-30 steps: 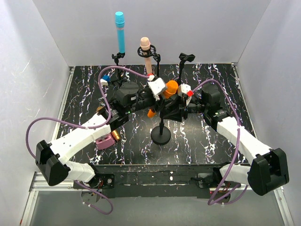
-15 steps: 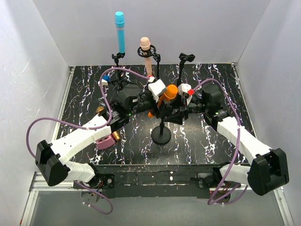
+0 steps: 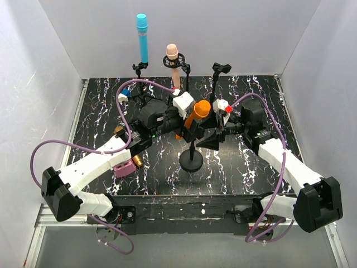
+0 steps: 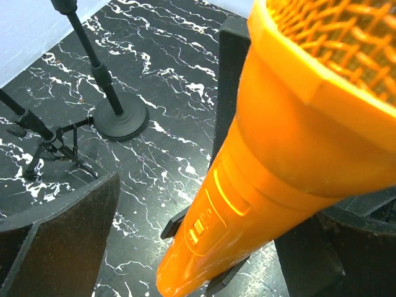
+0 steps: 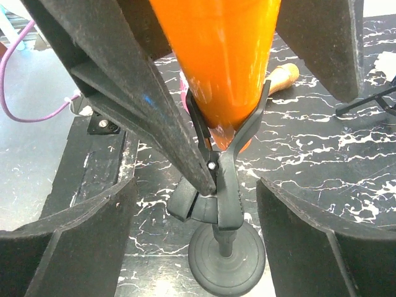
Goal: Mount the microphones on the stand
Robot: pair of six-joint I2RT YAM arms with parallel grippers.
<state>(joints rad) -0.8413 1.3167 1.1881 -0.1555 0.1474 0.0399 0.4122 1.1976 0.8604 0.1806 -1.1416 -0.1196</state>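
The orange microphone (image 3: 199, 110) sits tilted in the clip (image 5: 223, 167) of the middle stand (image 3: 191, 161). My left gripper (image 3: 187, 120) is open around its body (image 4: 260, 161), with gaps on both sides. My right gripper (image 3: 210, 138) is open too, its fingers (image 5: 74, 247) on either side of the clip without touching it. The cyan microphone (image 3: 143, 38) and the pale pink one (image 3: 173, 60) stand in their stands at the back. The golden-brown microphone (image 3: 136, 161) lies on the table under my left arm.
An empty stand clip (image 3: 221, 68) rises at the back right. A flat boxy pink object (image 3: 122, 169) lies beside the golden-brown microphone. The stand's round base (image 5: 226, 253) is just below my right fingers. White walls close in three sides.
Both grippers have opened wide and let go. The orange microphone stays in the clip, and the right gripper has stayed in place.
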